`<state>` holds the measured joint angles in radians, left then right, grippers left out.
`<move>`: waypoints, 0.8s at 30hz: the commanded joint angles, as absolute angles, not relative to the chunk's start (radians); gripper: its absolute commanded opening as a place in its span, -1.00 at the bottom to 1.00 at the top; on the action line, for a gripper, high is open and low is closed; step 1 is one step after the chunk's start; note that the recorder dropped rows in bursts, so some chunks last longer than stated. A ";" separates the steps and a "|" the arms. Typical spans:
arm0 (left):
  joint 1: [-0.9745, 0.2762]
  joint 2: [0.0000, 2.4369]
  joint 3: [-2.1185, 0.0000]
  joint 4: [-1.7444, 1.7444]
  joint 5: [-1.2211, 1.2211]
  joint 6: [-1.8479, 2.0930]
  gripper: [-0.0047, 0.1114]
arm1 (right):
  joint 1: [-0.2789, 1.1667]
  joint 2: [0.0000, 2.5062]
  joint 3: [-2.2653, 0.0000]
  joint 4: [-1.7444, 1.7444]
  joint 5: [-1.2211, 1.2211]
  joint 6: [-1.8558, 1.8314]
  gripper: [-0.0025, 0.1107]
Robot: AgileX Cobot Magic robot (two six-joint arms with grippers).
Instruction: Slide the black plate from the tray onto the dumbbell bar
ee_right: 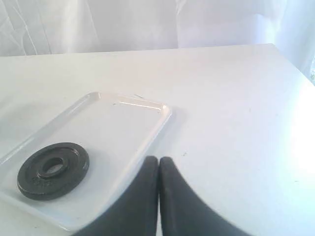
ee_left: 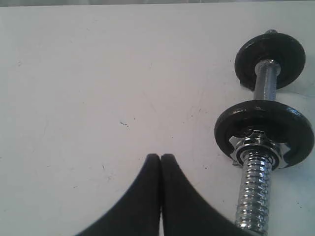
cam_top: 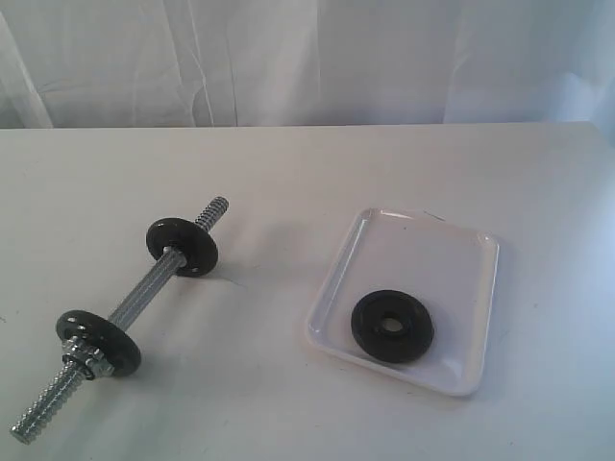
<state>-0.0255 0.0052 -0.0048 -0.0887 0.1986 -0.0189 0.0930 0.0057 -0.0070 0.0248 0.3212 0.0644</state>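
A short chrome threaded dumbbell bar [cam_top: 140, 292] lies well apart from the thick matte-black round plate [cam_top: 392, 326], flat in a white rectangular plastic tray [cam_top: 423, 254]; the left gripper [ee_left: 160, 160] and right gripper [ee_right: 158, 161] each have black fingers pressed together, empty.

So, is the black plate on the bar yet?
No. The black plate lies flat in the tray, apart from the dumbbell bar.
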 commanded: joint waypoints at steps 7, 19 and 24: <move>-0.022 0.000 0.000 -0.093 0.193 -0.020 -0.92 | 0.097 0.000 0.000 0.029 0.313 0.064 -0.96; -0.022 0.000 0.000 -0.093 0.193 -0.020 -0.92 | 0.097 0.000 0.000 0.029 0.313 0.064 -0.96; -0.022 0.000 0.000 -0.078 0.195 -0.020 -0.92 | 0.097 0.000 0.000 0.029 0.313 0.064 -0.96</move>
<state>-0.0255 0.0052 -0.0048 -0.0864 0.1986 -0.0189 0.0930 0.0057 -0.0070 0.0248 0.3212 0.0644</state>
